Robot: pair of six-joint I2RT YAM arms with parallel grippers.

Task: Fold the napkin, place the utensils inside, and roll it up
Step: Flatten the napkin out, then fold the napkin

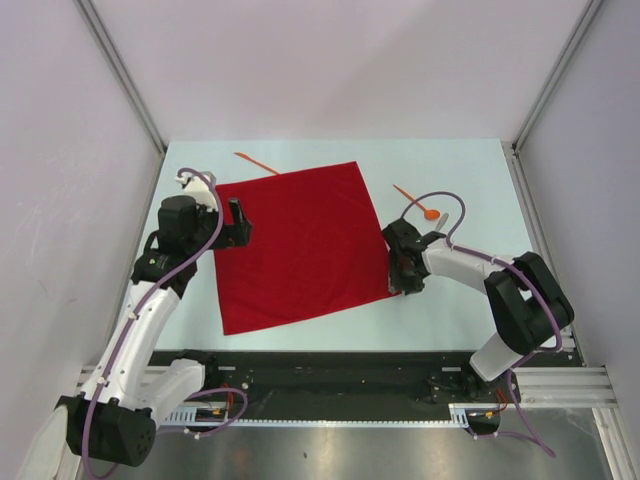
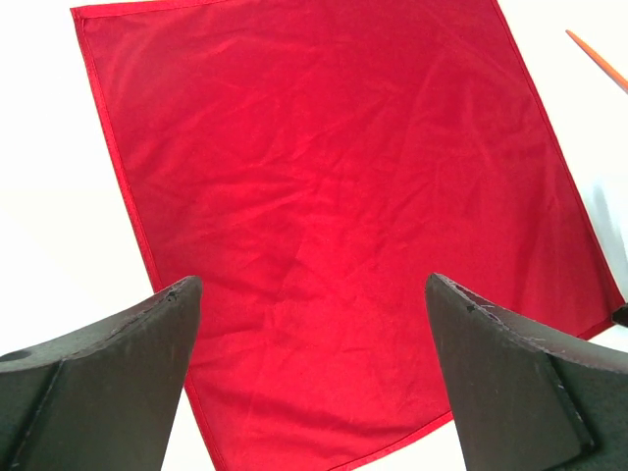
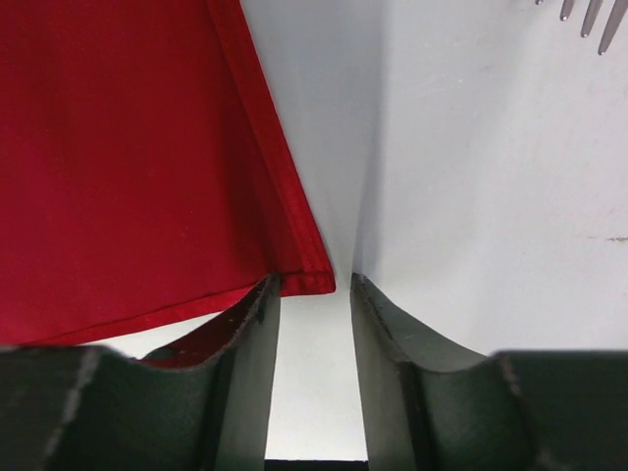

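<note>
Napkin lying flat on desk. Right hand sitting at napkin's near-right corner, fingers narrow, gap showing, corner touching one finger, apparently unclamped. Left hand hovering wide over napkin's left edge.

The napkin is a bright red, thin square cloth with a narrow hem and faint creases. It is spread flat and unfolded, turned slightly askew. It lies between the two grippers. Its left edge lies below the left gripper. Its near right corner sits right at the fingertips of the right gripper, partly under one finger.

The thin orange knife-like stick lies flat beyond the left gripper, close by the napkin's far left corner. The orange spoon lies just beyond the right gripper, apart from the cloth. The pale silvery fork shows only its tines, ahead of the right gripper on the side away from the cloth.
</note>
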